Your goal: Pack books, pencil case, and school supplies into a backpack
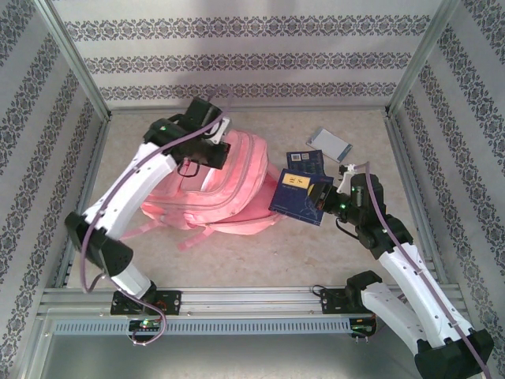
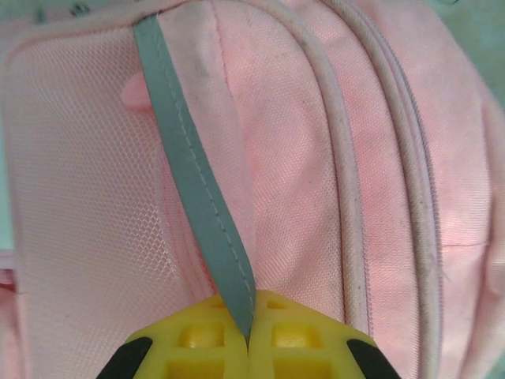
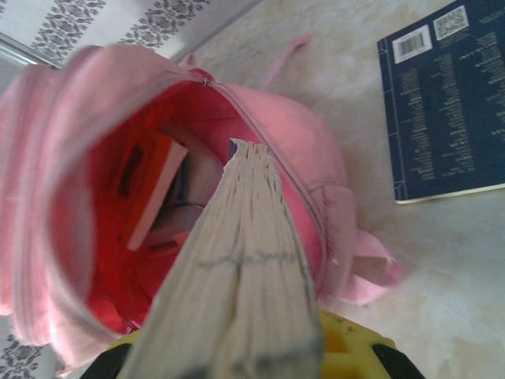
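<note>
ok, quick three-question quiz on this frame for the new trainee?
1. True or false: the left gripper is shut on a grey strap of the backpack.
2. What does the right gripper hold? A) a pencil case B) a book C) nothing
3. Fill in: the held book's page edge points toward the backpack's open ____.

Key: 1 true; 2 B; 3 mouth.
</note>
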